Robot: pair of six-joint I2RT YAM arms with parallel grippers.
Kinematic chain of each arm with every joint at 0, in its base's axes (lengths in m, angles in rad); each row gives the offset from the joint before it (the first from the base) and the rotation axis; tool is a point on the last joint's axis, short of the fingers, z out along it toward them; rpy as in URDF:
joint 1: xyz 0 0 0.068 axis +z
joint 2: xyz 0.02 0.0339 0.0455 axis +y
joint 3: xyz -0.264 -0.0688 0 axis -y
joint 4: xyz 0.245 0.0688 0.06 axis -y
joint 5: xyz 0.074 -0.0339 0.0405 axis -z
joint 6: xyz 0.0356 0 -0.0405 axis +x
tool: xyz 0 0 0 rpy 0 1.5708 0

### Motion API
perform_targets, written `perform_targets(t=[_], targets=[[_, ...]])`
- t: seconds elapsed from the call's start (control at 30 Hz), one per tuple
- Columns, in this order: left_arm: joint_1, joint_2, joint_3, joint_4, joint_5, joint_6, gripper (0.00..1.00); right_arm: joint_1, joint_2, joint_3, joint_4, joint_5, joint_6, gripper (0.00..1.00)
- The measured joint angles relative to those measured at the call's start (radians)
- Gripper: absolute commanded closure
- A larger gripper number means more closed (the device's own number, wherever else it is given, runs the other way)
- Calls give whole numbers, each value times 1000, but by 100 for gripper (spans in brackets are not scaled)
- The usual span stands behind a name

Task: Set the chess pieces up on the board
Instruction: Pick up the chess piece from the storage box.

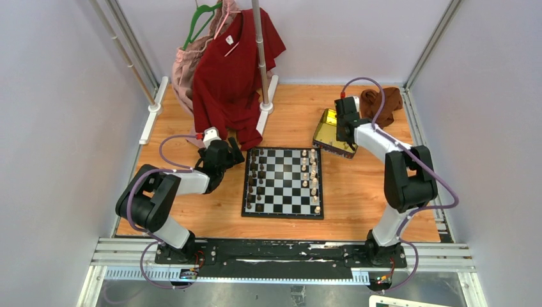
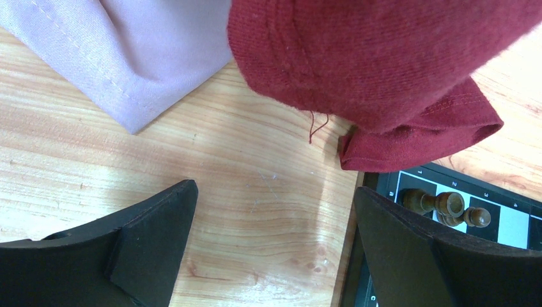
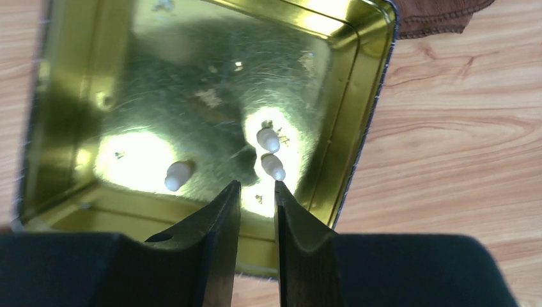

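Observation:
The board (image 1: 284, 187) lies in the table's middle. Dark chess pieces (image 1: 255, 182) stand along its left side and cream pieces (image 1: 313, 179) along its right side. My left gripper (image 1: 231, 153) is open and empty, low over bare wood by the board's far left corner. In the left wrist view (image 2: 275, 211) the board's corner (image 2: 511, 227) with dark pieces (image 2: 447, 204) shows behind the right finger. My right gripper (image 1: 340, 130) hangs over the gold tin (image 1: 327, 128). In the right wrist view (image 3: 255, 190) its jaws are narrowly apart and empty, above three cream pieces (image 3: 273, 166) in the tin (image 3: 160, 77).
A red shirt (image 1: 233, 70) and a pink garment (image 1: 188, 64) hang from a rack pole (image 1: 259, 51). The shirt's hem (image 2: 383, 64) drapes onto the table beside the board. A brown cloth (image 1: 381, 102) lies to the right of the tin.

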Motion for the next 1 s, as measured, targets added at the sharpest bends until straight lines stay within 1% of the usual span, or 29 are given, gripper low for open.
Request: perform_targets(t=[0.23, 0.47, 0.5, 0.53, 0.57, 0.6, 0.63, 1.0], targets=[[0, 0, 0, 0, 0, 0, 0, -92, 110, 35, 29, -43, 0, 71], [0, 0, 0, 0, 0, 0, 0, -118, 168, 59, 56, -87, 1, 72], [0, 0, 0, 0, 0, 0, 0, -121, 174, 63, 58, -93, 1, 73], [0, 0, 0, 0, 0, 0, 0, -123, 179, 66, 61, -100, 2, 78], [0, 0, 0, 0, 0, 0, 0, -125, 183, 70, 64, -106, 2, 85], [0, 0, 0, 0, 0, 0, 0, -126, 187, 74, 66, -111, 3, 94], [0, 0, 0, 0, 0, 1, 0, -127, 189, 74, 71, -115, 6, 100], [0, 0, 0, 0, 1, 3, 0, -130, 182, 74, 81, -158, 11, 100]])
